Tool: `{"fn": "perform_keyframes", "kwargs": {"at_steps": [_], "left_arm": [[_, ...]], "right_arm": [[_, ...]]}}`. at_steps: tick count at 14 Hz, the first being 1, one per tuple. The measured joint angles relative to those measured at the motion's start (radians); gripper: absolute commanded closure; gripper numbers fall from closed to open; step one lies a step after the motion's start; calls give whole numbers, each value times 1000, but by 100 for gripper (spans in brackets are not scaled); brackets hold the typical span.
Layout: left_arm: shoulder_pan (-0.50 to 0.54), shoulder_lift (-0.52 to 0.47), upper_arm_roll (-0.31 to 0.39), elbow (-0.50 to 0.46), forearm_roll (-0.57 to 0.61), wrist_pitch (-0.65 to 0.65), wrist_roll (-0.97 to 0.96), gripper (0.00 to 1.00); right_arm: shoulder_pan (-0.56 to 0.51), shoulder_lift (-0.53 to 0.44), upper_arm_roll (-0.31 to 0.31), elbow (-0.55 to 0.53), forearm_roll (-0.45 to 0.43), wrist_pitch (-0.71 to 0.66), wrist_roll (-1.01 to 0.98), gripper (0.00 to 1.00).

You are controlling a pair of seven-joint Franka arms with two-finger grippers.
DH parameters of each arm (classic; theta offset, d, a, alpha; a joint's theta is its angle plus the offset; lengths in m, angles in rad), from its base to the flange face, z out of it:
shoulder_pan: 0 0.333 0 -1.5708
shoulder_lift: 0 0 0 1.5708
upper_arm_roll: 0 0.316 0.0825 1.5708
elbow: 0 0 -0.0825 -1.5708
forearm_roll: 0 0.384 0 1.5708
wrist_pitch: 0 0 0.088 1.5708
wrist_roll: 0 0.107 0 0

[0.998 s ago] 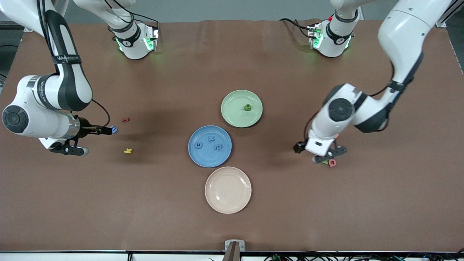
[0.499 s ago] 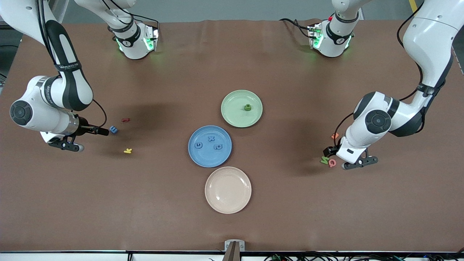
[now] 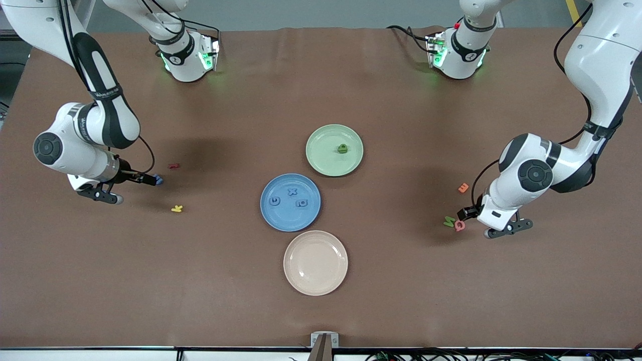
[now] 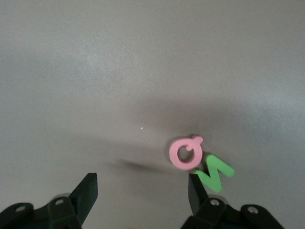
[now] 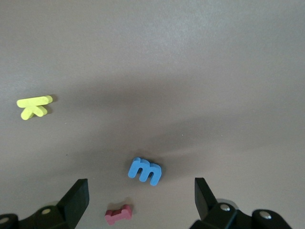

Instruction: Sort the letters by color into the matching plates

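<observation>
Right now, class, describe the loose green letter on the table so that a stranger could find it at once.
Start at the left arm's end of the table, where the left tool hangs low. Beside it lie three small letters; the green letter touches a pink letter, with an orange letter apart, farther from the front camera. Only this one is green, a zigzag shape.

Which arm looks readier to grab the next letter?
Probably the right: its open gripper has the blue letter centred between its fingers. The left gripper, also open, has the green letter off beside one finger.
</observation>
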Motion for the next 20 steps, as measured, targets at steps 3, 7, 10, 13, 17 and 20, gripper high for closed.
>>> {"fn": "perform_keyframes", "kwargs": {"at_steps": [3,7,10,13,17,20], "left_arm": [[-1,22,5,8,0,17,0,23],[-27,44,5,63,0,22,0,31],[-102,73,53,112,0,22,0,32],[-177,91,132,135,0,22,0,33],[-181,96,144,143,0,22,0,33],[-181,101,145,142,0,21,0,34]], "right_arm": [[0,18,0,-45,0,91,5,19],[0,62,3,-83,0,163,7,32],[0,71,5,-86,0,168,7,36],[0,71,6,-86,0,169,7,37],[0,71,7,-86,0,169,8,45],[0,71,8,-87,0,169,8,55]]}}
